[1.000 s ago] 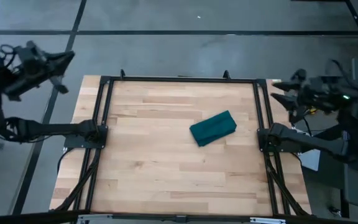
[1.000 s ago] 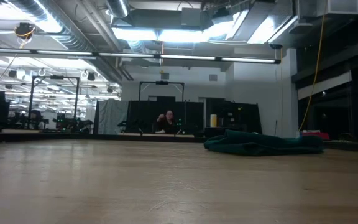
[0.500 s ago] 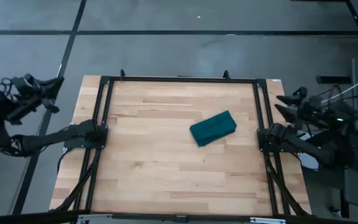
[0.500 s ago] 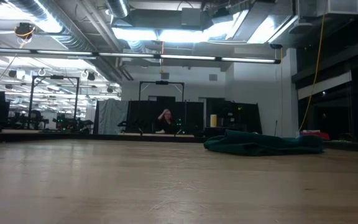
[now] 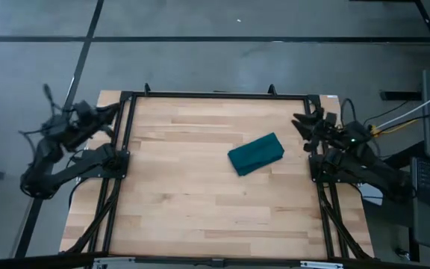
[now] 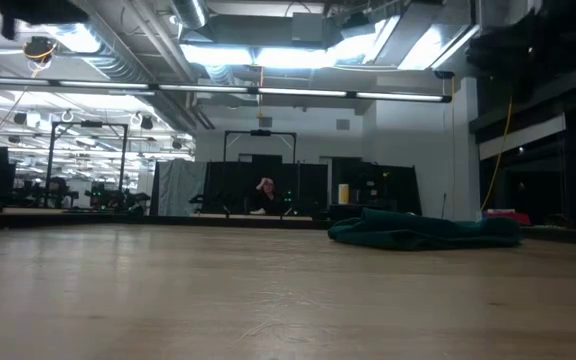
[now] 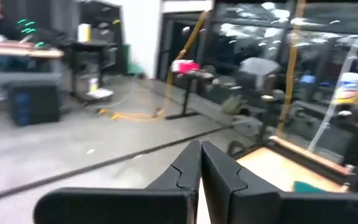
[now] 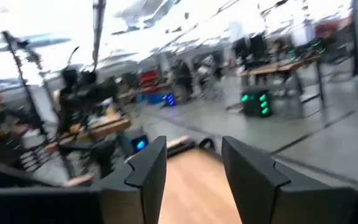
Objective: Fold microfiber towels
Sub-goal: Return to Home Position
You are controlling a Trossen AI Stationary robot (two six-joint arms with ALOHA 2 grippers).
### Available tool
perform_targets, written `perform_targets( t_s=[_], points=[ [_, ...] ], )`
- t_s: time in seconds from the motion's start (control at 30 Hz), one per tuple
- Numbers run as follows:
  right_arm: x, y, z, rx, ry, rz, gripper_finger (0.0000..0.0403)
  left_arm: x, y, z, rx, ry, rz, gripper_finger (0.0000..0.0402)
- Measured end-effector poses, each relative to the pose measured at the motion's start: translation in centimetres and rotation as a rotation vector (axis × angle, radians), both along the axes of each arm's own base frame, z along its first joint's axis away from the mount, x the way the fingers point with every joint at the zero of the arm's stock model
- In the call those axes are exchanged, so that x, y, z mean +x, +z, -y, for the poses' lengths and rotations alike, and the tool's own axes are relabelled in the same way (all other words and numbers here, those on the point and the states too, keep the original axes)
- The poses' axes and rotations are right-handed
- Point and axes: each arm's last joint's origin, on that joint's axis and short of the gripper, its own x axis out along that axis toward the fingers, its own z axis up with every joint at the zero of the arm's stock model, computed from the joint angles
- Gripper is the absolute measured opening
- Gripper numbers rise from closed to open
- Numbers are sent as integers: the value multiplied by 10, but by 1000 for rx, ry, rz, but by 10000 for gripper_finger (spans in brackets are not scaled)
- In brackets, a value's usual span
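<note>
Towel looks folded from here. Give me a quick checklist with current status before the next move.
1. The towel is folded, lying right of the middle of the table: ok.
2. The left gripper is shut and empty, by the table's left edge: ok.
3. The right gripper is open and empty, by the table's right edge: ok.
4. Both grippers are apart from the towel: ok.
5. Arms fully at home position: cannot tell.

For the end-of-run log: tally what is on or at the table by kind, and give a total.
dark teal towel, folded: 1
wooden table: 1
robot hands: 2, the left hand shut by the table's left edge, the right hand open by its right edge
Total: 4
</note>
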Motion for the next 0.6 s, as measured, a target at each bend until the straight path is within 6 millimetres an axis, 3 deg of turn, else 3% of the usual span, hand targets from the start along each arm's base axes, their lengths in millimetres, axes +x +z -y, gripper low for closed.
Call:
perform_targets(
  t_s=[0.2,0.37,0.6],
  points=[
    [8,-22,3,59,57,-13,151,35,-32,-21,3,-71,-19,10],
    [12,-36,6,54,32,-72,153,51,-59,-30,-24,-91,-57,7],
    [20,-76,11,161,9,-156,170,66,-92,-39,-75,-133,-61,9]
  ],
)
